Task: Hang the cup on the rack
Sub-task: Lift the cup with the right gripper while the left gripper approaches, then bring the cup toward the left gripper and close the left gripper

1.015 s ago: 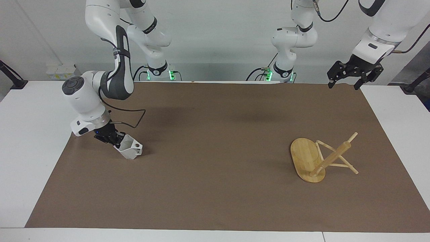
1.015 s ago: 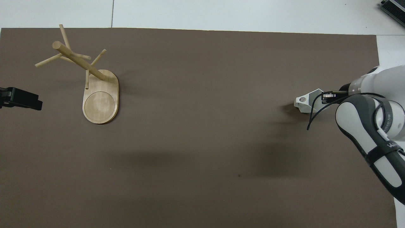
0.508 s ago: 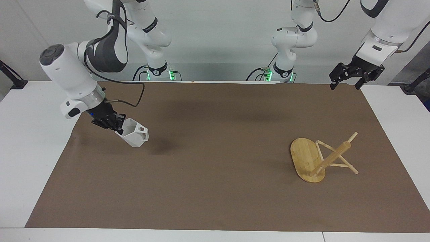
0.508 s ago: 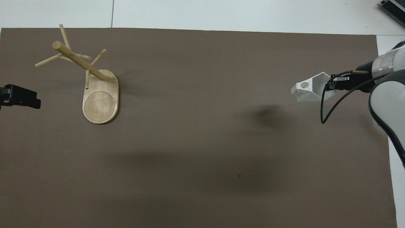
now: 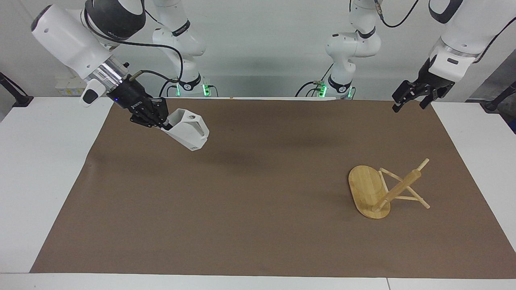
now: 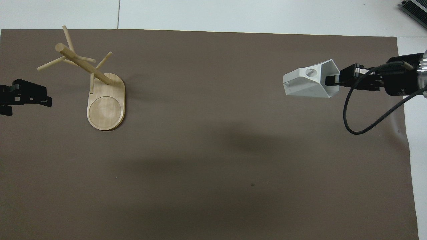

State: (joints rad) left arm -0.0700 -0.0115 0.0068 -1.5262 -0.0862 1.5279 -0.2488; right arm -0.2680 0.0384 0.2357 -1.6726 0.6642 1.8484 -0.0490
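Right end effector (image 5: 163, 121) clamped on the cup (image 5: 187, 129), airborne for carriage to the rack (image 5: 383, 189); left end effector (image 5: 411, 98) waits, fingers apart.

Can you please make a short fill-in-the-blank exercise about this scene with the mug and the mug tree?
1. The white faceted mug is held in the air by the ____ end effector.
2. The bamboo mug tree stands toward the ____ arm's end of the table.
3. The left end effector holds ____.
4. The paper that covers the table is ____ in colour.

Missing words: right; left; nothing; brown
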